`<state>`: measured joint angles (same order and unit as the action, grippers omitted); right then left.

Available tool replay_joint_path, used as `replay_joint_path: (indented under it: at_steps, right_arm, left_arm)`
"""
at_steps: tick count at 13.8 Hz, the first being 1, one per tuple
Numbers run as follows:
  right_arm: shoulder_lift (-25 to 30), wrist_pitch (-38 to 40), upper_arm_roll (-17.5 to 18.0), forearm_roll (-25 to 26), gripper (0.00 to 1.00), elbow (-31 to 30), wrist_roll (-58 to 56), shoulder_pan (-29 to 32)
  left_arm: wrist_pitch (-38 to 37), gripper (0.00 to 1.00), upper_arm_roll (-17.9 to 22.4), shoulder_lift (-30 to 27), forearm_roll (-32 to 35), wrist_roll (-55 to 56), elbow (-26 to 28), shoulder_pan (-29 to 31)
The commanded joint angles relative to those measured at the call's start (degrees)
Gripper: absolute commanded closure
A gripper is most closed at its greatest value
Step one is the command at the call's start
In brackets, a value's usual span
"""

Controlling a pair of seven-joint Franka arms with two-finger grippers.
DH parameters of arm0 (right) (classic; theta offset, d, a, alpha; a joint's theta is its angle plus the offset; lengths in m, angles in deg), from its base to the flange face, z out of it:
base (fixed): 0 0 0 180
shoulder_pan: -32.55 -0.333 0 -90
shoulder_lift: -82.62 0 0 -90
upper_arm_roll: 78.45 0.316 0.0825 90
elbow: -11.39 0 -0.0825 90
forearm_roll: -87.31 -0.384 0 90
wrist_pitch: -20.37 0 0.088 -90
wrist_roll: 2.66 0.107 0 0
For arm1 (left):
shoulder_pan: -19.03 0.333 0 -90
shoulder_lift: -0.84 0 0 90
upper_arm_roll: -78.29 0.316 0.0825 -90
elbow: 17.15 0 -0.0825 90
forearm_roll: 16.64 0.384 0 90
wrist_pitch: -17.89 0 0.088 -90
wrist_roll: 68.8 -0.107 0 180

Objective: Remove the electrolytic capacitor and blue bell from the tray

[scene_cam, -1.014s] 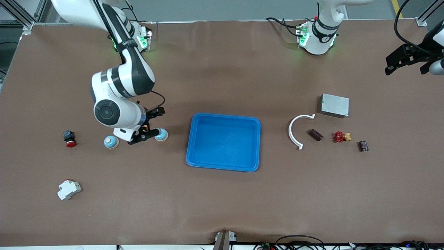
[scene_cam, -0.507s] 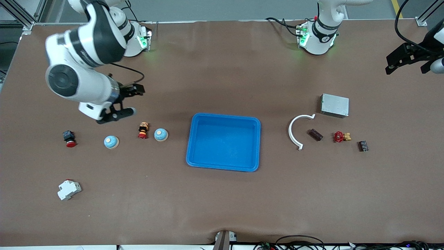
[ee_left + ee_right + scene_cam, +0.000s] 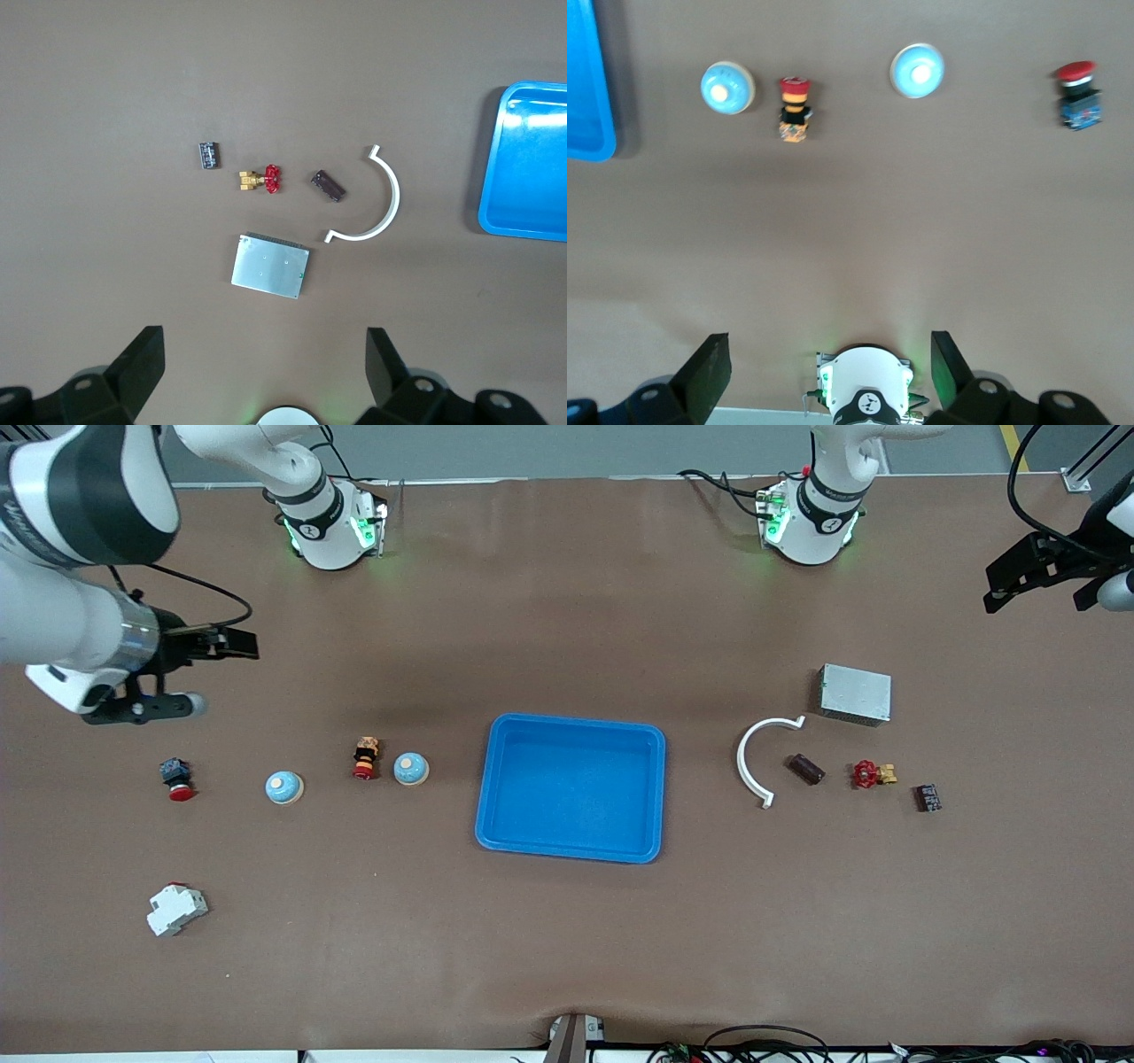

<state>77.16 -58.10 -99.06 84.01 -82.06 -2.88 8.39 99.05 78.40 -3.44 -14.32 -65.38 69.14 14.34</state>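
Note:
The capacitor (image 3: pixel 806 769), a short dark brown cylinder, lies on the table beside a white curved piece, toward the left arm's end; the left wrist view shows the capacitor (image 3: pixel 328 186) too. Two blue dome bells (image 3: pixel 284 786) (image 3: pixel 411 768) sit toward the right arm's end, and the right wrist view has both bells (image 3: pixel 917 70) (image 3: pixel 727 87). My right gripper (image 3: pixel 188 675) (image 3: pixel 830 376) hangs open and empty, high over bare table. My left gripper (image 3: pixel 1038 595) (image 3: pixel 264 372) is open and empty, raised at the left arm's end. A blue tray (image 3: pixel 485 779) sits mid-table.
A red-and-yellow button (image 3: pixel 364 757) stands between the bells. A red push button (image 3: pixel 177 778) and a white breaker (image 3: pixel 176 909) lie toward the right arm's end. Around the capacitor are a white arc (image 3: pixel 751 762), a silver box (image 3: pixel 855 693), a red valve (image 3: pixel 873 773) and a black block (image 3: pixel 928 798).
My right gripper has risen from between the two bells and swung toward the right arm's end of the table. The red-and-yellow button it covered now shows. The left arm has not moved.

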Motion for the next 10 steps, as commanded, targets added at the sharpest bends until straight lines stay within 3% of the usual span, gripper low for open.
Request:
replay_joint_path:
  at_steps: [1, 10]
  right_arm:
    - [-0.52, 1.3, 0.31, 0.49, 0.0, 4.05, 0.83, 2.8]
    - [-1.31, -0.1, 0.39, -0.22, 0.0, 8.81, 0.57, 10.63]
  left_arm:
    - [-0.65, 0.0, -0.37, -1.52, -1.18, -0.43, 0.73, 0.21]
    - [-1.09, 0.0, -0.46, -1.96, -1.18, -0.08, 0.55, -0.32]
